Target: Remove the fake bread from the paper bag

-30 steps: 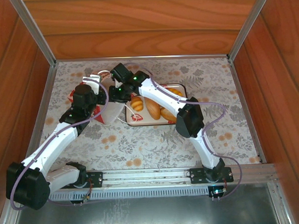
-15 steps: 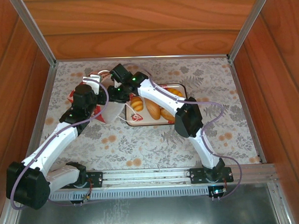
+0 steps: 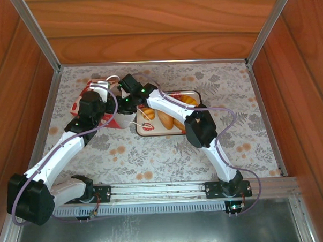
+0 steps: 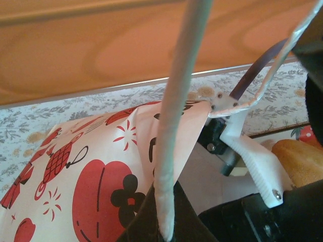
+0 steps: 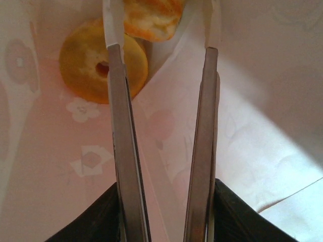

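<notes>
From above, the paper bag (image 3: pixel 81 100) is seen standing at the far left of the floral table (image 3: pixel 152 159), just beside a white strawberry-print tray (image 3: pixel 167 132) on which several golden-brown loaves (image 3: pixel 165 118) are laid. The left gripper (image 3: pixel 99 90) is placed at the bag's top edge, and the right gripper (image 3: pixel 121 104) is reached into the bag's mouth from the tray side. In the left wrist view, the bag's white handle is seen running up out of the left gripper (image 4: pixel 164 222), whose fingers are closed tight on it, so that the paper bag (image 4: pixel 91 176) is held open with its red-printed side turned to the camera. Past the handle, a white bracket (image 4: pixel 252 161) of the right gripper is seen outside the bag, and one golden-brown loaf (image 4: pixel 300 161) is caught at the right edge. A wooden wall (image 4: pixel 101 50) is seen behind. In the right wrist view, the right gripper (image 5: pixel 161 22) is seen deep within the bag, its fingers (image 5: pixel 121 126) set narrowly apart. An orange roll (image 5: pixel 151 17) lies between the tips, touched by the left tip and apart from the right one, so it is not clamped. A yellow ring-shaped bun (image 5: pixel 88 65) lies just beside it on the bag's floor.
</notes>
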Motion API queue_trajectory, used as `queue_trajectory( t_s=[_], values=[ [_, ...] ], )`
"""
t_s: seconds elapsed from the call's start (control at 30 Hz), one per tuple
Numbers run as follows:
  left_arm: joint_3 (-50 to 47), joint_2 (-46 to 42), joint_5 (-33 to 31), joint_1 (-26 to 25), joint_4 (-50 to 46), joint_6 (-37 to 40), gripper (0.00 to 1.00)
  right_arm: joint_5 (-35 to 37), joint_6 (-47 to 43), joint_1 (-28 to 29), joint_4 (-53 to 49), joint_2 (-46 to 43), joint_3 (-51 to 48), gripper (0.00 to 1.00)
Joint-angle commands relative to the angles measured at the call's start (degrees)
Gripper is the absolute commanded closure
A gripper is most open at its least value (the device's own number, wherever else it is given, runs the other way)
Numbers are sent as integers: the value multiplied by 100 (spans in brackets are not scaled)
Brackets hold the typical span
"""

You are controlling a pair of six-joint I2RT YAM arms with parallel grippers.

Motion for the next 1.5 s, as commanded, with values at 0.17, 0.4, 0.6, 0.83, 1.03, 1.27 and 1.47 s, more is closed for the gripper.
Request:
queue_trajectory(
  t_s=[0.17, 0.4, 0.6, 0.83, 1.03, 1.27, 1.47],
  values=[
    [7, -82, 277, -55, 96, -30, 100, -373, -120, -48, 150, -42, 62, 52],
    [23, -75, 472, -57, 95, -64, 100, -114, -231, -39, -175, 225, 564, 58],
    [16, -179, 445, -57, 93, -71, 100, -5, -219, -38, -283, 246, 651, 70],
    [-72, -353, 231, -48, 102, -73, 100, 214, -260, -43, -216, -156, 200, 95],
    [-103, -356, 39, -48, 102, -38, 100, 359, -243, -38, 160, -901, -731, 100],
    [-90, -376, -109, -40, 106, 24, 100, 545, -276, -41, 275, -1604, -1469, 100],
    [-72, -353, -145, -41, 104, 42, 100, 606, -288, -45, 239, -1823, -1642, 100]
  ],
)
